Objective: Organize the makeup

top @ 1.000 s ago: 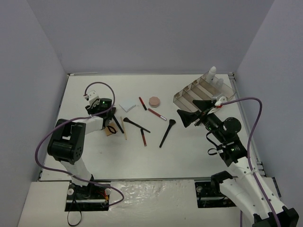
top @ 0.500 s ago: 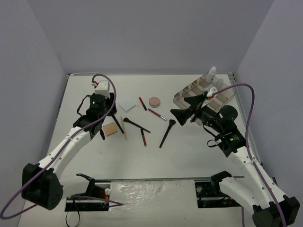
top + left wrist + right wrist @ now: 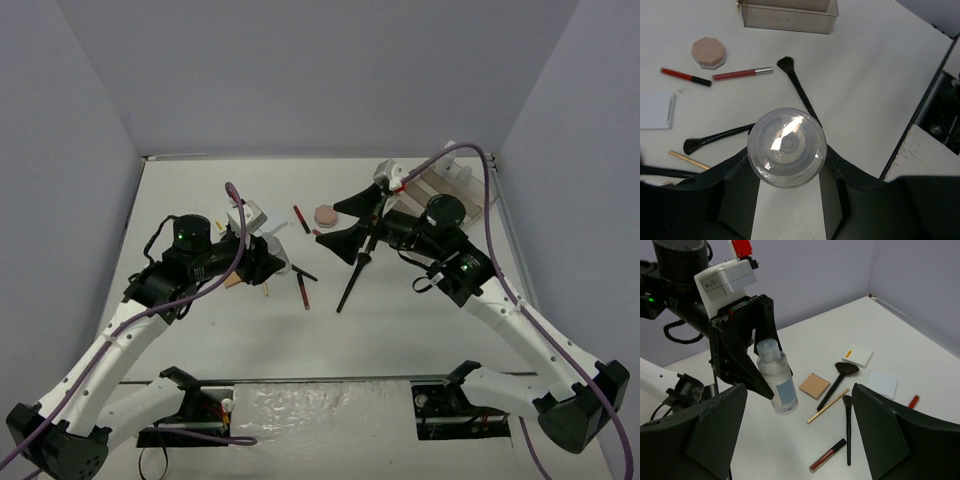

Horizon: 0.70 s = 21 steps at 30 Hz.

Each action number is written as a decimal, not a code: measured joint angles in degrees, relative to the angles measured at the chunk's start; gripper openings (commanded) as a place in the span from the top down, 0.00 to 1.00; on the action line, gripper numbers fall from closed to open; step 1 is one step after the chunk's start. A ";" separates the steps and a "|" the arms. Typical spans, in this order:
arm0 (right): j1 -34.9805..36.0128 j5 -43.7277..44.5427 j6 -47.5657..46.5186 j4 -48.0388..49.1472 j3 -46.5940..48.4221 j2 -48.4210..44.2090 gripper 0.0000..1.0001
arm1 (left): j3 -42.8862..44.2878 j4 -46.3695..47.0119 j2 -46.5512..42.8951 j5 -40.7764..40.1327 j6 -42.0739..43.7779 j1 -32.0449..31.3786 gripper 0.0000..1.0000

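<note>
A clear white-capped bottle (image 3: 786,147) is clamped between the fingers of the left gripper (image 3: 268,260) over the white table (image 3: 880,75), near scattered black brushes (image 3: 800,92) and a pink compact (image 3: 708,52). The right gripper (image 3: 343,220) is spread wide and empty, pointed towards the bottle.

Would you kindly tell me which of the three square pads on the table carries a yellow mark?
The white pad, beside the head of the fan brush, has yellow at one corner; the tan pad and the pale-blue pad are plain.
</note>
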 measured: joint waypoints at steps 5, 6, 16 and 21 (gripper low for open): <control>6.60 0.78 -1.31 -0.40 2.92 5.77 0.31 | 5.28 -4.25 1.30 6.68 2.43 -2.19 1.00; 7.63 0.83 -1.55 -0.59 3.39 6.67 0.32 | 6.19 -4.86 1.54 7.63 3.07 -2.38 1.00; 13.86 1.51 -4.60 -1.62 7.01 11.38 0.45 | 9.91 -10.49 3.82 12.64 7.94 -3.01 1.00; 14.21 1.81 -5.64 -1.81 7.29 11.72 0.51 | 9.91 -11.09 4.75 12.91 8.57 -3.76 1.00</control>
